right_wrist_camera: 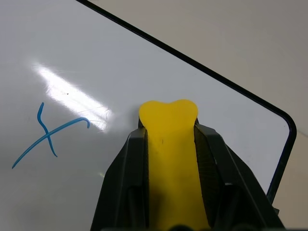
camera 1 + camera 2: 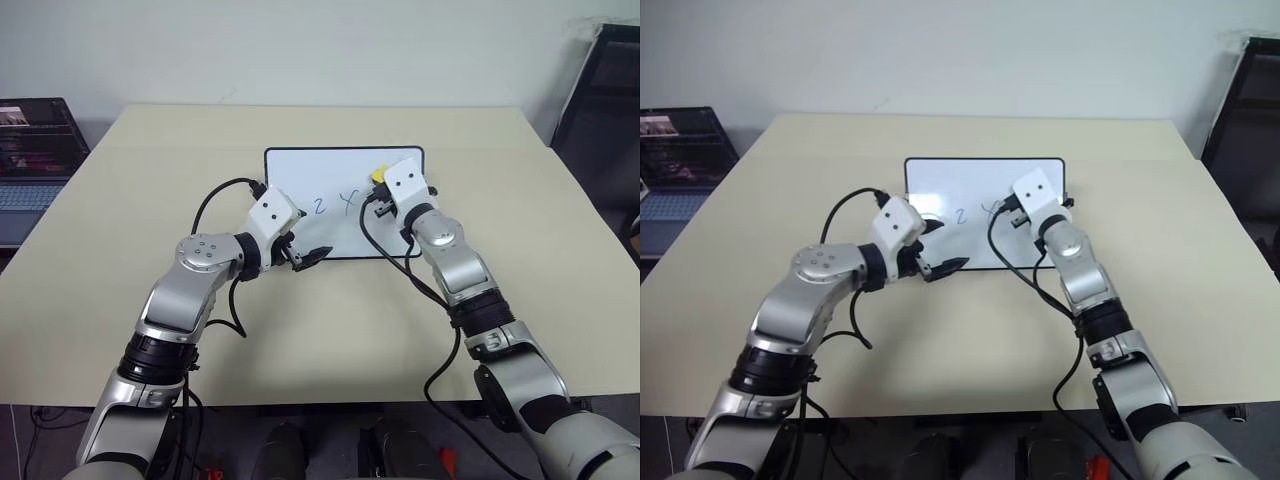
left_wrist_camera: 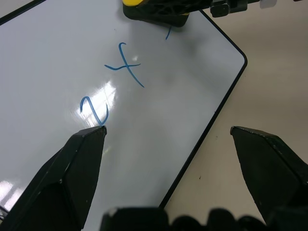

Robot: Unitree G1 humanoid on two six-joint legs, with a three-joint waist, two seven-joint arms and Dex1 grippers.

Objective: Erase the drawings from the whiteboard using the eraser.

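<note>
The whiteboard (image 2: 320, 170) lies flat in the middle of the table. The drawings are blue strokes on it, a "2" (image 2: 319, 206) and an "X" (image 2: 347, 201). In the left wrist view the same "2" (image 3: 94, 108) and "X" (image 3: 127, 65) show, with a short blue trace beside the eraser (image 3: 154, 9). My right gripper (image 1: 169, 130) is shut on the yellow eraser (image 1: 171, 159), which rests on the board's right part, right of the X. My left gripper (image 3: 168, 132) is open and straddles the board's near edge, one finger (image 3: 82, 159) over the white surface below the "2".
The beige table (image 2: 150, 250) has free room all around the board. A laptop on a dark rack (image 2: 35, 150) stands off its left side and a black frame (image 2: 605, 100) off its right. Black cables (image 2: 215, 195) loop from both wrists.
</note>
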